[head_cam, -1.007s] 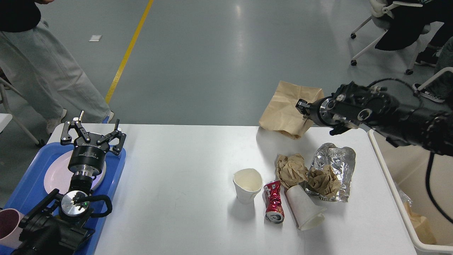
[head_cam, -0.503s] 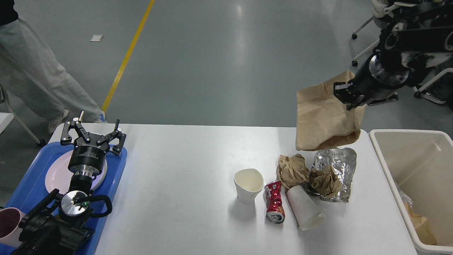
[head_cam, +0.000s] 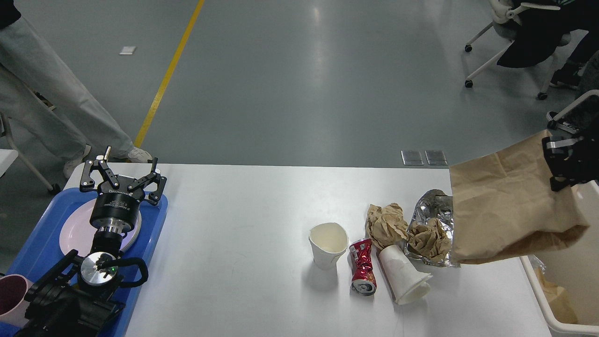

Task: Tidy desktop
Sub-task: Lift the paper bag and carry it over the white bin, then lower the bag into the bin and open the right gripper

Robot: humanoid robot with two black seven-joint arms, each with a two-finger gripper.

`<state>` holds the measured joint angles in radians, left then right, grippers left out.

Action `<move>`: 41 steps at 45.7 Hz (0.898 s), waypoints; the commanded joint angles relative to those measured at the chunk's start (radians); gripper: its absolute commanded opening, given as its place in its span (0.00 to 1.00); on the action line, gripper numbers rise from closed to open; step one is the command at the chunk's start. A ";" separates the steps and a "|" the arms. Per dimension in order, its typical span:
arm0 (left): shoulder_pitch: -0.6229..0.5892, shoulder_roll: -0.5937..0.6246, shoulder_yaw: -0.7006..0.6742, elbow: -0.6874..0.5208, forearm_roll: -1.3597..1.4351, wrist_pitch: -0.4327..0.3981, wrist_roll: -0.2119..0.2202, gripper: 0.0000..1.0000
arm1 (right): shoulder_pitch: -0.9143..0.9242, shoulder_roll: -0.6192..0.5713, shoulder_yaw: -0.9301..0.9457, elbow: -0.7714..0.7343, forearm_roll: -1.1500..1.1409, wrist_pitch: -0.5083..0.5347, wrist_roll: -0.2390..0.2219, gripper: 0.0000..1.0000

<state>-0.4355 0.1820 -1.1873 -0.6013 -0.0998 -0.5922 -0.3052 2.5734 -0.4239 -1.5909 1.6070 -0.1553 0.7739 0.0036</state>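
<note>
The white desktop (head_cam: 243, 220) holds litter at its right: an upright white paper cup (head_cam: 328, 245), a crushed red can (head_cam: 362, 272), a tipped white paper cup (head_cam: 403, 275), a crumpled brown paper ball (head_cam: 386, 223) and crumpled silver foil (head_cam: 433, 213) with brown paper in it. My right gripper (head_cam: 559, 161) at the right edge is shut on a large brown paper bag (head_cam: 507, 206), held in the air over the table's right end and the beige bin (head_cam: 543, 299). My left gripper (head_cam: 122, 179) is open and empty above the blue tray (head_cam: 154, 224).
A pale plate (head_cam: 75, 229) lies in the blue tray and a pink cup (head_cam: 11, 299) stands at its near left. The beige bin holds brown paper. A person's legs (head_cam: 51, 107) stand beyond the table's left end. Office chairs (head_cam: 519, 42) stand at the back right.
My right gripper has carried the brown paper bag from the table's far right edge, up, then right and towards me, to above the bin. The left arm has not moved.
</note>
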 commanded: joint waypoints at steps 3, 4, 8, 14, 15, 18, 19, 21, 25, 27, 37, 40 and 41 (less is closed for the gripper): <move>0.001 -0.001 0.000 0.000 0.000 0.000 0.000 0.96 | -0.004 -0.073 -0.063 -0.013 -0.019 -0.040 -0.004 0.00; 0.001 -0.001 0.000 0.000 0.000 0.000 0.000 0.96 | -0.010 -0.088 -0.070 -0.019 -0.035 -0.060 -0.005 0.00; 0.001 -0.001 0.000 0.000 0.000 0.000 0.000 0.96 | -0.099 -0.182 -0.103 -0.058 -0.090 -0.171 -0.010 0.00; 0.001 -0.001 0.000 0.000 0.000 0.000 0.000 0.96 | -0.252 -0.329 -0.086 -0.209 -0.144 -0.219 -0.017 0.00; 0.001 -0.001 0.000 0.000 0.000 0.000 0.000 0.96 | -0.284 -0.349 -0.080 -0.245 -0.148 -0.223 -0.019 0.00; 0.001 -0.001 0.000 0.000 0.000 0.000 0.000 0.96 | -0.408 -0.387 -0.046 -0.352 -0.152 -0.251 -0.019 0.00; 0.001 -0.001 0.000 0.000 0.000 0.000 0.000 0.96 | -0.458 -0.395 -0.029 -0.386 -0.150 -0.264 -0.019 0.00; 0.001 -0.001 0.000 0.000 0.000 0.000 0.000 0.96 | -0.586 -0.407 0.026 -0.452 -0.148 -0.304 -0.019 0.00; 0.001 -0.001 0.000 0.000 0.000 0.000 0.000 0.96 | -0.801 -0.426 0.165 -0.553 -0.148 -0.381 -0.017 0.00; 0.001 -0.001 0.000 0.000 0.000 0.000 0.000 0.96 | -0.907 -0.432 0.234 -0.613 -0.148 -0.413 -0.017 0.00; 0.001 -0.001 0.000 0.000 0.000 0.000 0.000 0.96 | -1.393 -0.380 0.551 -0.958 -0.130 -0.501 -0.017 0.00; 0.000 -0.001 0.000 0.000 0.000 0.000 0.000 0.96 | -1.513 -0.340 0.630 -1.039 -0.130 -0.533 -0.017 0.00; 0.000 -0.001 0.000 0.000 0.000 -0.001 0.000 0.96 | -1.554 -0.328 0.653 -1.070 -0.130 -0.541 -0.019 0.00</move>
<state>-0.4343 0.1810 -1.1873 -0.6013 -0.0996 -0.5922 -0.3053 1.2220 -0.8114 -1.0722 0.6810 -0.2857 0.2788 -0.0129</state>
